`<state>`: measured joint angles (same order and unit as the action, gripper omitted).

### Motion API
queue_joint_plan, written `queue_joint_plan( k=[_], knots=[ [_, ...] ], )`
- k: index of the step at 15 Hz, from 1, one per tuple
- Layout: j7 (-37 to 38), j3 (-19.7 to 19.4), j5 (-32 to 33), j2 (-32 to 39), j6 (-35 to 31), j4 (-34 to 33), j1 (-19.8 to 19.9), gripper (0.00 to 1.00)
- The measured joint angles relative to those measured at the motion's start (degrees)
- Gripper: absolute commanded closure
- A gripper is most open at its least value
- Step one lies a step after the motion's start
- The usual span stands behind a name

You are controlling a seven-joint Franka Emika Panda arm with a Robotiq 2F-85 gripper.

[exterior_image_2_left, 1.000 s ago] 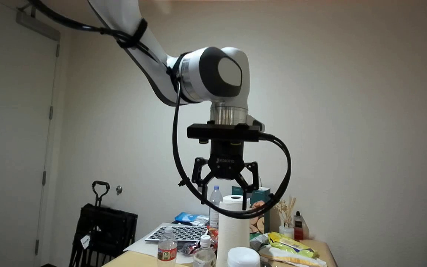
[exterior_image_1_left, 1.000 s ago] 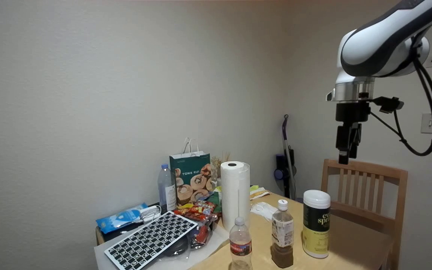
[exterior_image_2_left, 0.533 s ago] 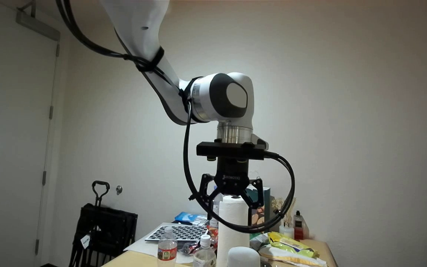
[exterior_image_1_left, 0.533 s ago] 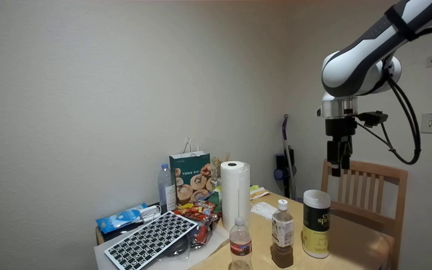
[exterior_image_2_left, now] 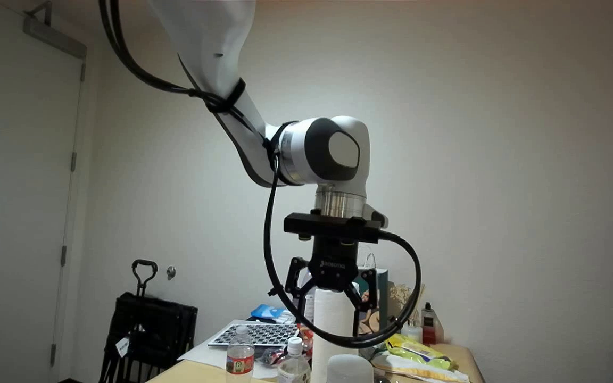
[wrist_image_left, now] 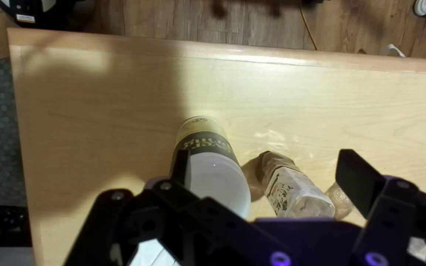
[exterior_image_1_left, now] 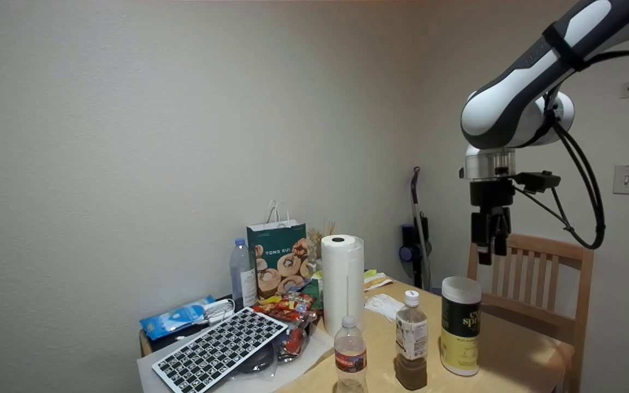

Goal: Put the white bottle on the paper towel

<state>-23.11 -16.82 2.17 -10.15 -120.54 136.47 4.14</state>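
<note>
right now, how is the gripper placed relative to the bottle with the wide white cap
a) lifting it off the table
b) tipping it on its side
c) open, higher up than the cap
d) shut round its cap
c: in an exterior view the gripper hangs higher than the white bottle, which stands upright on the table, and the wrist view shows the fingers wide apart.

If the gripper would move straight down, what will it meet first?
Probably the white bottle, on the edge of its cap; depth is unclear, so the gripper might pass beside it.
</note>
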Motion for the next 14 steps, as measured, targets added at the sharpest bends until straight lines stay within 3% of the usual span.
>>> queue_joint_plan(
  k=[7,14],
  knots=[
    [-3.5,1.1,-2.9,12.9,-0.1,-7.5,1.6,0.00],
    [-3.0,2.6,-2.4,14.7,-0.1,-9.0,2.4,0.00]
  ],
)
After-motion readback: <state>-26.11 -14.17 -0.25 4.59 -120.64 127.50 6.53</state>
